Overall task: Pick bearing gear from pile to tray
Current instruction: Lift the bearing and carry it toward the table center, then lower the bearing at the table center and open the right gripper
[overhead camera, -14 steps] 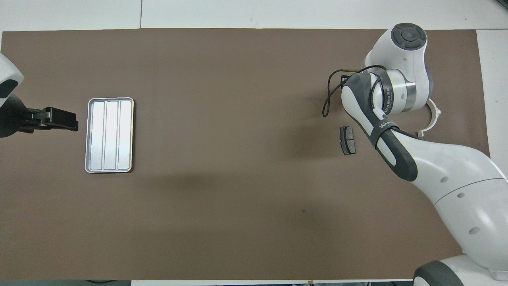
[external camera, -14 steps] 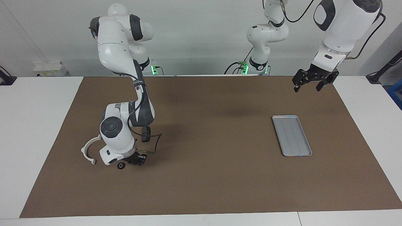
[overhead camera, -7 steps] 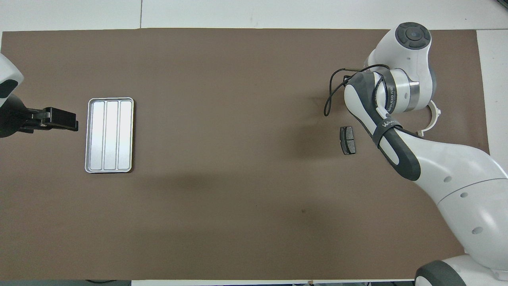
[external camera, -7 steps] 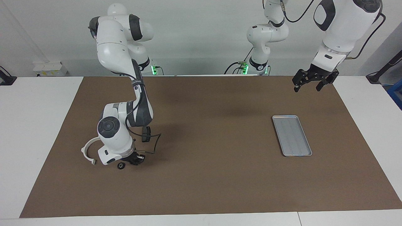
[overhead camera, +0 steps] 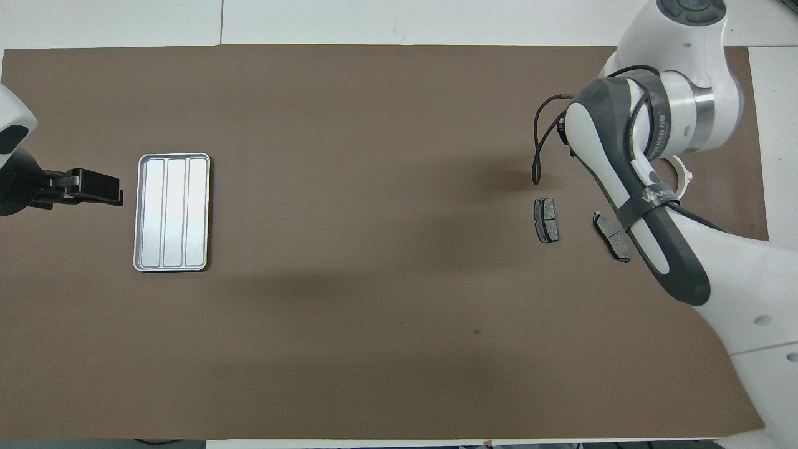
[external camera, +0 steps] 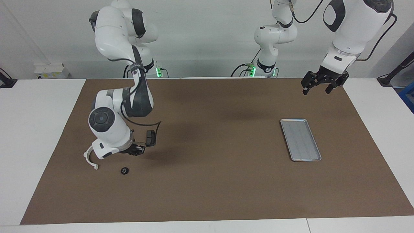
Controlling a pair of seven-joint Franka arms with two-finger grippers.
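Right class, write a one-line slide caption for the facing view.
Right gripper, shut, raised over the pile; left gripper waits open near the empty tray.

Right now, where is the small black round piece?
In the facing view the small black round piece lies on the brown mat at the right arm's end, beside the white bracket, farther from the robots.

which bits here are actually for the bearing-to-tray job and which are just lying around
For the job: small black round part on the mat; metal tray; right pincer, shut, up over the mat.
Lying about: white curved bracket; two dark pads; left pincer, open, waiting over the mat's edge.
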